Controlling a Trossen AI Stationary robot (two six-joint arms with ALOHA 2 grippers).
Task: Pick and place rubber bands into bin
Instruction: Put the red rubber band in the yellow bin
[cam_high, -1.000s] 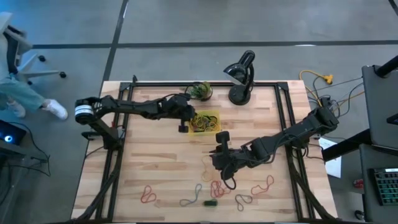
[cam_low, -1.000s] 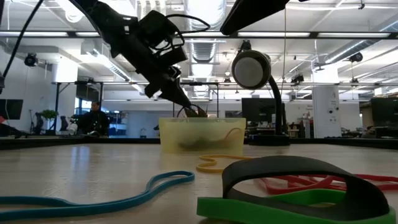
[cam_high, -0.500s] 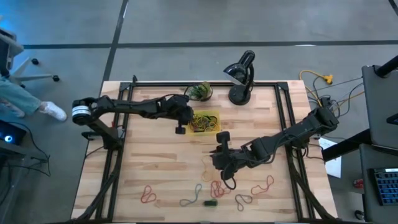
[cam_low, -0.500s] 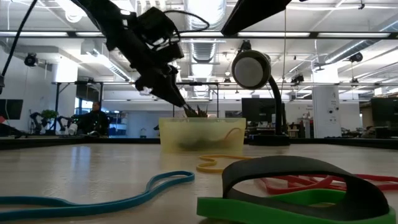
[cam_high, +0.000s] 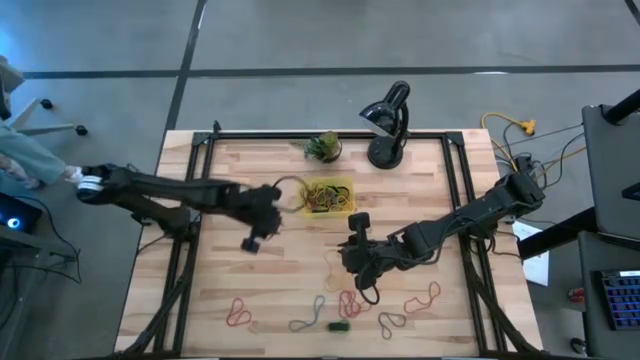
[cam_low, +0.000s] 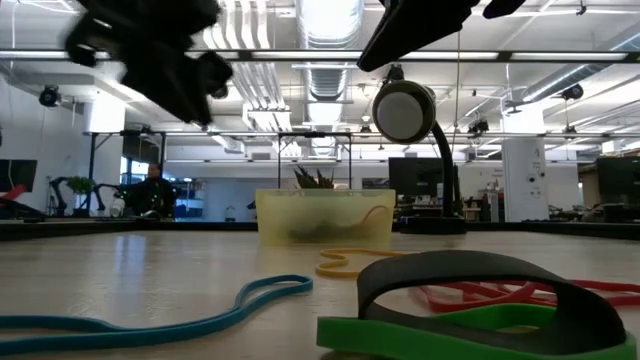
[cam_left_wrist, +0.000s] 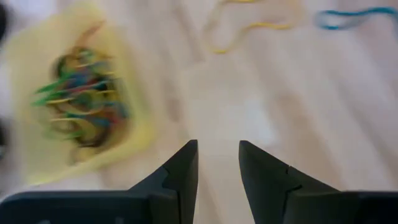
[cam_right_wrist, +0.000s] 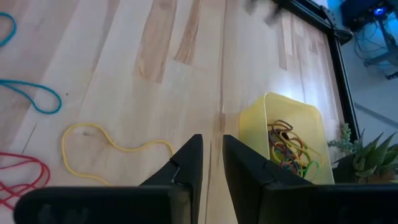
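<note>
The bin (cam_high: 351, 184) stands at the table's far middle with a heap of rubber bands (cam_high: 322, 198) inside. Loose bands lie on the wood: a yellow one (cam_high: 333, 268), then red (cam_high: 350, 300), blue-grey (cam_high: 310, 315) and green (cam_high: 338, 326) ones near the front edge. My left gripper (cam_high: 270, 215) hangs above bare wood left of the bin (cam_left_wrist: 140, 127); it is open with nothing between its fingers. My right gripper (cam_high: 350, 243) hovers between the bin (cam_right_wrist: 261, 124) and the yellow band (cam_right_wrist: 112, 149), slightly open and holding nothing.
A black desk lamp (cam_high: 388, 125) and a small potted plant (cam_high: 322, 147) stand behind the bin at the far edge. Black frame rails (cam_high: 195, 250) run along the table's left and right sides. A person (cam_low: 152, 190) sits in the room behind.
My left gripper has risen a little from above the bin and swung away from it, toward the table's left and near edges, moving fast enough to blur.
</note>
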